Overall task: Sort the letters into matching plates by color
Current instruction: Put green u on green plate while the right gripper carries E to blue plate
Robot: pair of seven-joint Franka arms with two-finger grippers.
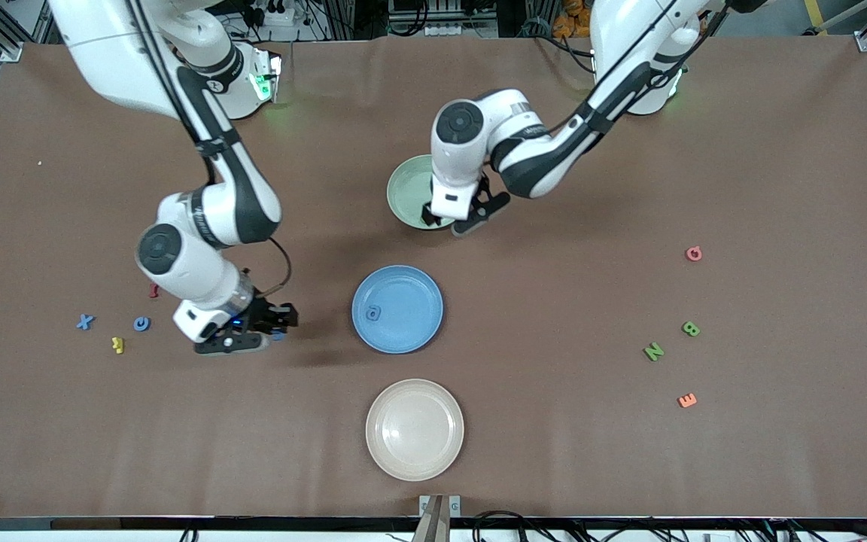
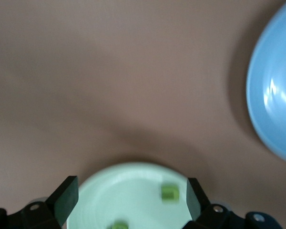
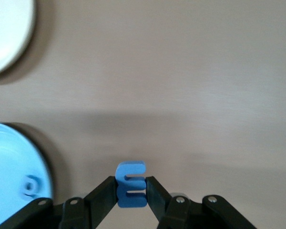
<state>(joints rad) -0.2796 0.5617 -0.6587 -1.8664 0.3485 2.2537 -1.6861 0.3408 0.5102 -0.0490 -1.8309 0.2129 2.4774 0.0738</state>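
Blue foam letter E (image 3: 131,185) is pinched between the right gripper (image 1: 274,325) fingers, beside the round blue plate (image 1: 397,309). In the left wrist view, the left gripper (image 2: 129,195) is spread over the pale green plate (image 2: 133,191), a green letter (image 2: 169,192) lying inside.

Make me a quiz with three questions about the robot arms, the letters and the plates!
1. Where is the left pincer?
A. over the pale green plate
B. over the beige plate
C. over the blue X

2. How many letters lie in the blue plate?
A. none
B. one
C. three

3. What is the right pincer doing?
A. open, empty
B. squeezing a blue E
C. squeezing a red letter

Answers: 1 A, its wrist view looks down into that plate. 2 B, one blue letter shows. 3 B, the E sits between its fingers.
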